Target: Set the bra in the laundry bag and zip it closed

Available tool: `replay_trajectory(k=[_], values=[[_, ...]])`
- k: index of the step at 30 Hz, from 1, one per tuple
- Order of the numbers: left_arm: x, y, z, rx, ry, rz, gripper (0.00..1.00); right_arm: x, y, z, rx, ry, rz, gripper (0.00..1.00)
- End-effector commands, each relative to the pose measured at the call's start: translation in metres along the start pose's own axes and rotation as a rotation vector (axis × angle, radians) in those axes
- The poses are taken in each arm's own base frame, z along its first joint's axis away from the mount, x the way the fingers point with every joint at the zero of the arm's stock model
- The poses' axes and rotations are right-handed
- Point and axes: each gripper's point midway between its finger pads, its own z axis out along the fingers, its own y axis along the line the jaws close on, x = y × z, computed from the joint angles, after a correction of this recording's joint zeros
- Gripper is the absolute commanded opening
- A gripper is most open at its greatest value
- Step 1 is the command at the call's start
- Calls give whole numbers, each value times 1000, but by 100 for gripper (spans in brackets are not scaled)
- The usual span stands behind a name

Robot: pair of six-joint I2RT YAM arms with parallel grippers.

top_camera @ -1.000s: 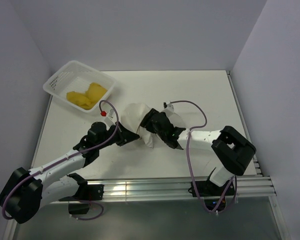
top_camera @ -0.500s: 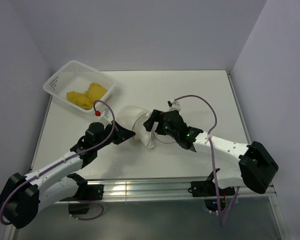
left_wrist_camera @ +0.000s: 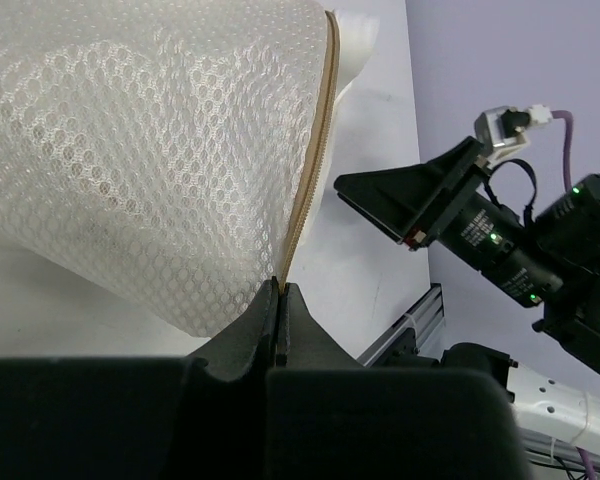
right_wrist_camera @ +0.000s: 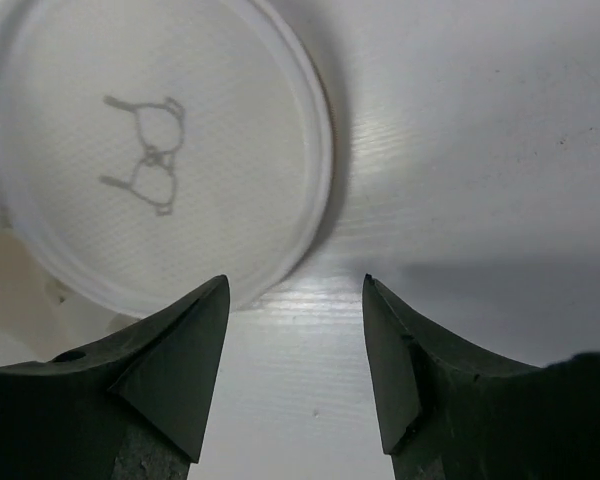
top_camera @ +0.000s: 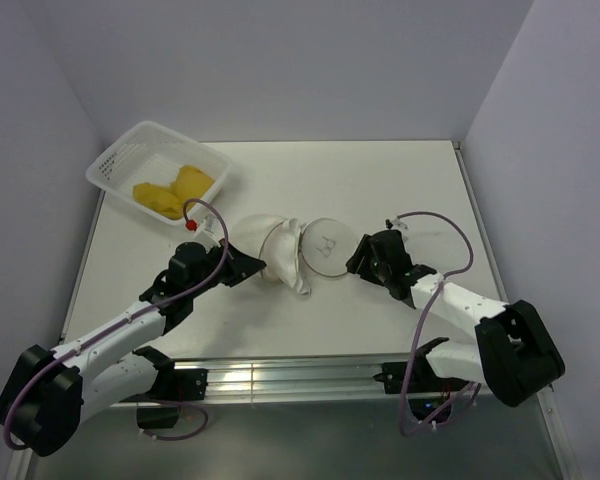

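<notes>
The laundry bag [top_camera: 283, 254] lies slumped on its side on the table [top_camera: 410, 185]. Its white mesh body is crumpled, and its round flap lid [top_camera: 327, 245] is open and lies flat just to the right of the body, with the small black mark facing up.

The left pincer [top_camera: 257, 266] is at the bag's left edge. In the left wrist view the left pincer [left_wrist_camera: 280, 293] has its two fingers pressed together, pinching the bag's thin tan zipper rim [left_wrist_camera: 310, 170] at its lower end. The mesh [left_wrist_camera: 140, 150] bulges away above and to the left of the grip.

The right pincer [top_camera: 356, 262] is just to the right of the lid, low over the table. In the right wrist view the right pincer [right_wrist_camera: 294, 287] is spread wide and grips nothing, and the lid's [right_wrist_camera: 150, 150] rim lies just beyond its fingertips.

The bra [top_camera: 174, 189], a folded yellow piece, is well apart from the bag, up and to the left of it, inside a white perforated basket [top_camera: 108, 170].
</notes>
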Motion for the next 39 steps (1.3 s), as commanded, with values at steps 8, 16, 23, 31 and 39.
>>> replay_trajectory(k=[8,16,23,31,39], values=[[-9,-11,1,49,-12,49,0,5,-3,42,-24,49,89,56],[-12,-8,1,40,-17,54,0,-16,-8,62,14,-49,143,23],[-16,-8,2,41,-22,53,0,-59,14,38,-126,-278,190,0],[-30,-23,5,94,-40,37,0,-106,63,-71,-189,-514,1,0],[-47,-56,-3,137,-26,71,0,-138,123,-184,-145,-508,-258,0]])
